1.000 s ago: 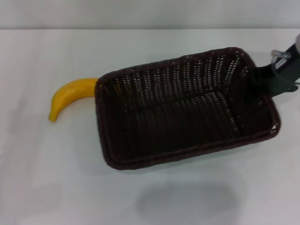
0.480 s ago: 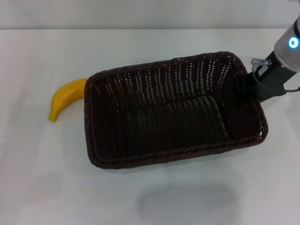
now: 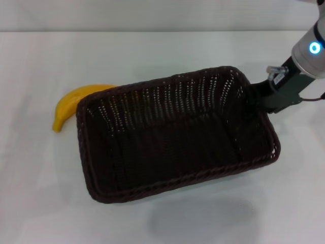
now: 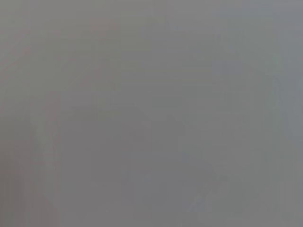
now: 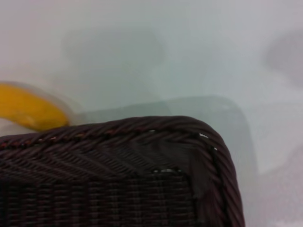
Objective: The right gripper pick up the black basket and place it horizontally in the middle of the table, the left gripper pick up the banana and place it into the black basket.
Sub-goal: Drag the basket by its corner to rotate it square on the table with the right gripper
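In the head view you see the black basket tilted, its long side running slantwise across the tabletop, with a soft shadow lying on the surface below its near edge, and it looks to be resting on the tabletop. The right pincer meets the basket at its right end, at the far right corner of the rim. You cannot tell from here how wide the pincer stands, because the rim hides its tips, though the basket is held at that corner. The grey arm behind it carries a lit blue ring. The banana lies on the tabletop at the basket's left end; the basket's far left corner covers part of it, and its dark tip points away from the basket toward the near left. You cannot tell whether the basket touches the banana.

The left wrist view gives you only a plain grey blur; nothing can be made out in it, and the left pincer does not show anywhere.

In the right wrist view you look along the basket from close up: a rounded corner with the braided rim and the woven wall under it. Beyond the rim a piece of the banana shows against the pale tabletop, just past the basket's edge. The pincer's own fingers do not show here.
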You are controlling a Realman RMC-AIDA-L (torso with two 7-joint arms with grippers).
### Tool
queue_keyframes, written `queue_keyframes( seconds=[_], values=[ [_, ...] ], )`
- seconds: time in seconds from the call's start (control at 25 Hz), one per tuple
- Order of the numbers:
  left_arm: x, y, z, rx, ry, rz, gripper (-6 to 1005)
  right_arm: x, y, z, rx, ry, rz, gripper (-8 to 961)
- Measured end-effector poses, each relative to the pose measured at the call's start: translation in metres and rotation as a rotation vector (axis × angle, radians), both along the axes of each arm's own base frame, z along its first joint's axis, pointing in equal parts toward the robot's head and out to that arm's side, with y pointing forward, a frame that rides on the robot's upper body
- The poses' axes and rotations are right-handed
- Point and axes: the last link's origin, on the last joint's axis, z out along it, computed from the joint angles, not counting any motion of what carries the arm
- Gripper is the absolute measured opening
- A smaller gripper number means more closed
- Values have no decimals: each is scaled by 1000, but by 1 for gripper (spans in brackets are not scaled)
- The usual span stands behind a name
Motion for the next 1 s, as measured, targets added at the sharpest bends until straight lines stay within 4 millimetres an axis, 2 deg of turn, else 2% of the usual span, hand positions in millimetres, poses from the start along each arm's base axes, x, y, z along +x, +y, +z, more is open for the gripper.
queue_keyframes(
  seconds=[0.2,0.72,0.84,1.0],
  values=[
    [-1,-2,-3,-2,-4,6,876,2,1,6,0,-37,4,301],
    [-3,-9,-9,-7,-17,21,876,-13,-10,29,4,-77,28,305],
    [-4,-10,-9,-7,-18,22,876,-23,-10,42,38,-79,53,306],
    [-5,-13,-11,-8,-26,28,876,-25,-8,56,95,-57,67,307]
  ],
)
